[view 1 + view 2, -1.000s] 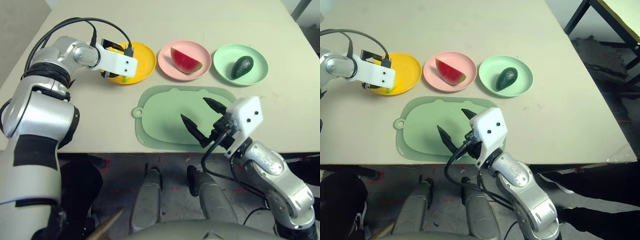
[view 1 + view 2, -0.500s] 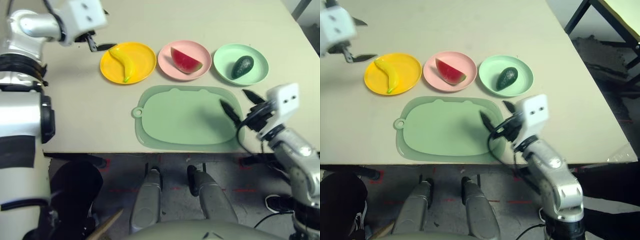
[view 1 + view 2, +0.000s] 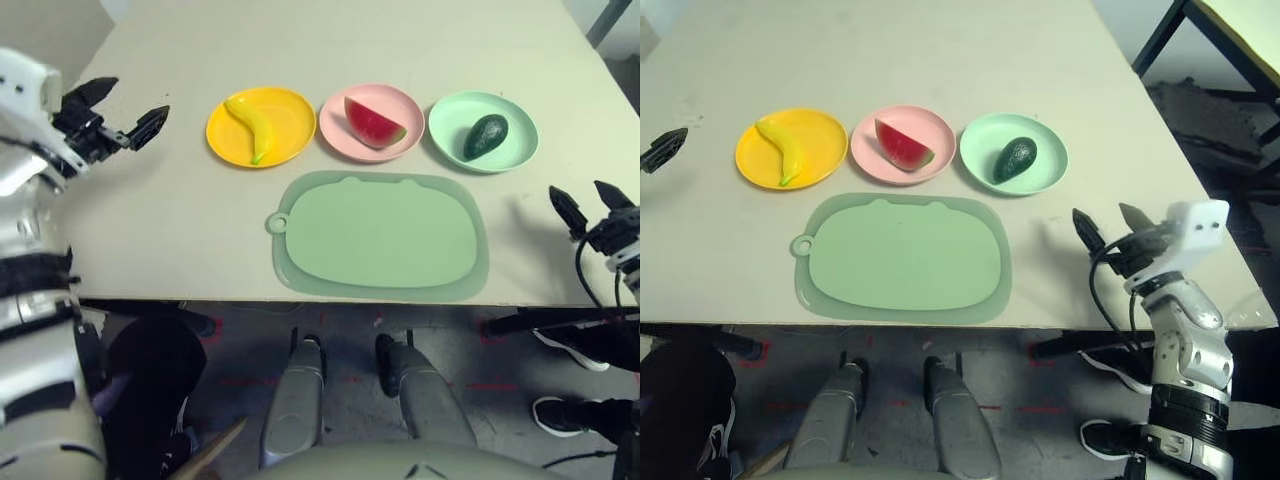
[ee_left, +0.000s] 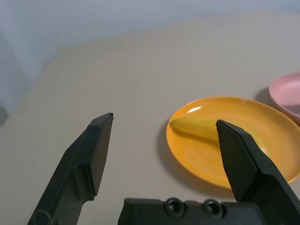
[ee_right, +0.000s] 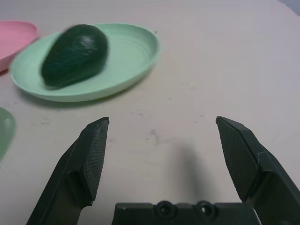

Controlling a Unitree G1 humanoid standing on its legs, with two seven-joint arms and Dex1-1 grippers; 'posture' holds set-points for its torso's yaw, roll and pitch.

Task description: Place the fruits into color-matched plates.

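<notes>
A curved yellow banana (image 3: 251, 124) lies in the yellow-orange plate (image 3: 292, 118). The red watermelon wedge (image 3: 372, 121) rests in the pink plate (image 3: 394, 98). A dark green avocado (image 3: 486, 135) sits in the mint green plate (image 3: 516, 145). My left gripper (image 3: 118, 108) hovers open over the table to the left of the yellow-orange plate, holding nothing. Open and empty too, my right gripper (image 3: 586, 202) is at the table's right side, nearer than the mint green plate. The left wrist view takes in the banana (image 4: 193, 129), and the avocado (image 5: 75, 54) appears in the right wrist view.
A large pale green cutting mat (image 3: 378, 232) lies in front of the three plates, near the table's front edge. Bare tabletop (image 3: 160, 210) spreads to the left of the mat. Dark table legs (image 3: 1160, 40) stand on the floor at far right.
Both arms have drawn back outward: the left gripper left the yellow-orange plate with the banana lying in it, and the right gripper moved off the mat to the table's right side.
</notes>
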